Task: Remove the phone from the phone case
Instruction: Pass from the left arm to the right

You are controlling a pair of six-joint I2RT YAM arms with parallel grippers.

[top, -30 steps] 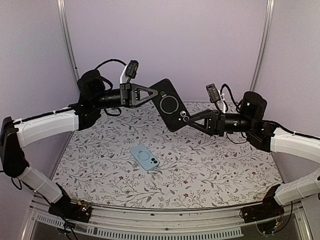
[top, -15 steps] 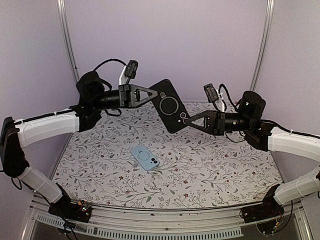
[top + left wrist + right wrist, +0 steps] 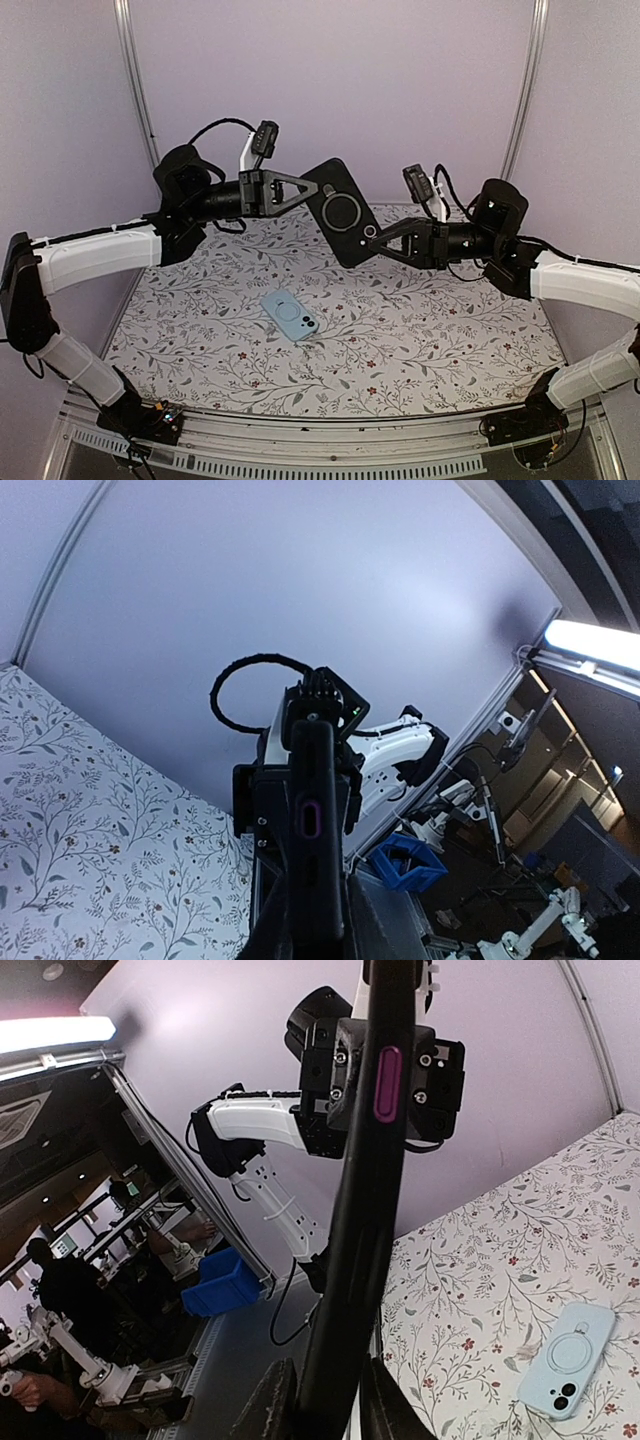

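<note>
While aloft, black phone case [image 3: 341, 211]

Betw. my left claw [image 3: 307, 192] & right claw [image 3: 370, 238], phone case [image 3: 341, 211]: matt black, smooth, prob. plastic; purple button [image 3: 387, 1083] smooth too. Counter [image 3: 420, 330] below: matt printed cloth. Pale blue phone [image 3: 291, 315] there: smooth, satin.

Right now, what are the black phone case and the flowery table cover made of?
The black phone case looks like matte soft plastic or rubber: it is dull, with no glare, and a purple button sits in its edge. The table cover looks like printed cloth or vinyl, flat with a leafy pattern; which one I cannot tell.
</note>
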